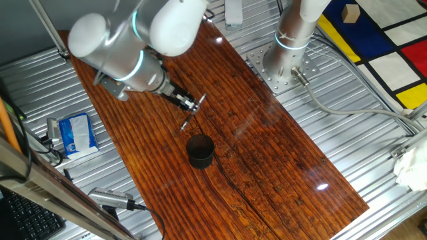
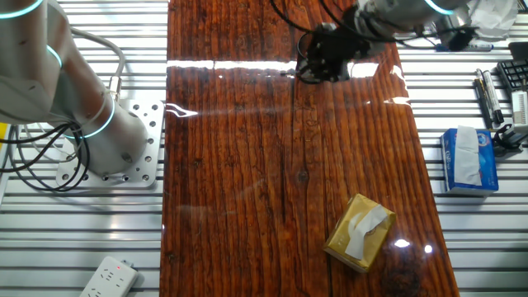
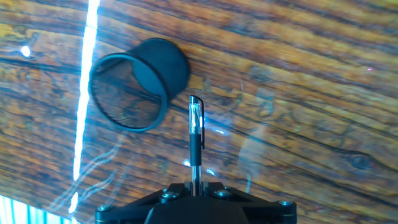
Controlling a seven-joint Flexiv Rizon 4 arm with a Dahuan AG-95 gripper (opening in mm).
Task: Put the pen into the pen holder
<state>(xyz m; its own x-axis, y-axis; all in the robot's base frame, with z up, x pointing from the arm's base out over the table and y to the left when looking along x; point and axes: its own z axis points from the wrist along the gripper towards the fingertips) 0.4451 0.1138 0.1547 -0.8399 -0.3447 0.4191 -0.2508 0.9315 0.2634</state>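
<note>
Entry, pen into holder. My jaws are closed narrow on the pen (image 3: 196,134), gripping it near its middle; the clear barrel and tip stick straight out ahead of me. Holding it near the middle leaves about half its length available to go into the cup first, which I judge is the point of this grip.

The pen holder (image 3: 138,84) stands on the worktop (image 3: 298,93), ahead of the jaws and off to the left in the hand view. It is a black mesh cup, mouth open toward me, apparently empty. The pen tip sits just beside the cup's right wall, outside the rim, not over the opening. No contact that I can see.

In one fixed view, my gripper (image 1: 190,105) hangs above the worktop with the pen angled down toward the holder (image 1: 200,151), which is below and slightly beyond the tip. In the other fixed view the gripper (image 2: 326,56) and cup merge into one dark mass; I cannot separate them there.

Judgement: carry stage, pen lifted and brought near, not yet aligned. Next move calls for shifting the tip leftward over the mouth, then lowering before releasing.

Risk: the cup is light and the tip is close to its wall; a sideways brush could tip or push it.

Tan box (image 2: 359,233) lies well apart, not in my path.
</note>
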